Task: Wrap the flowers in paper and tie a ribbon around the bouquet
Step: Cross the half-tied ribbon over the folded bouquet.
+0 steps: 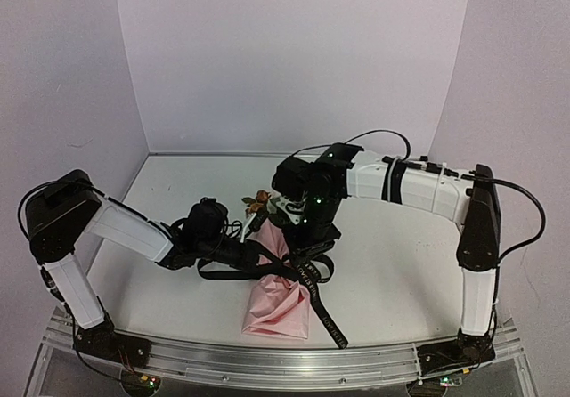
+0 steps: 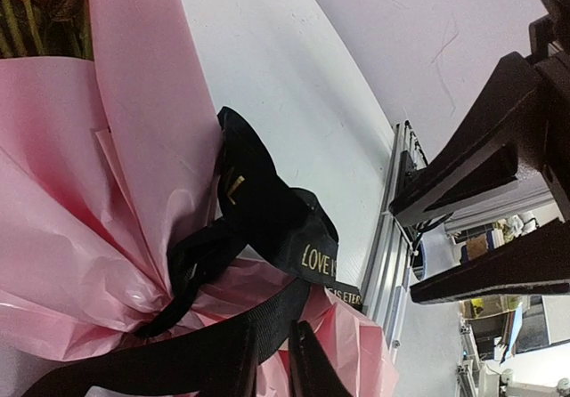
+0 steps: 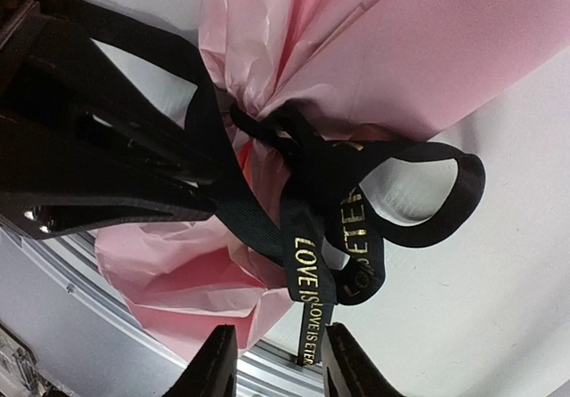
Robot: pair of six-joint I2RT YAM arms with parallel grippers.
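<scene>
your right fingers (image 3: 214, 366) spread around the ribbon (image 3: 303, 272) tail, left fingers (image 2: 307, 366) nearly together, can't tell if pinching, bouquet (image 1: 278, 303) on the worktop (image 1: 392, 263)

The 2 arms shared 1 look. The left arm (image 1: 134, 228) and the right arm (image 1: 403, 182) each had white boxy links between black joint housings, set on black bases (image 1: 109, 336). Thin black cables (image 1: 533, 208) looped from the joints. A black band and what looked like white ties wrapped the right arm's long link. Tiny green lights (image 1: 314, 203) glowed on its black wrist. The right gripper (image 3: 278, 330) had smooth, black, tapered fingers (image 3: 214, 366); the left gripper (image 2: 285, 330) matched.
</scene>
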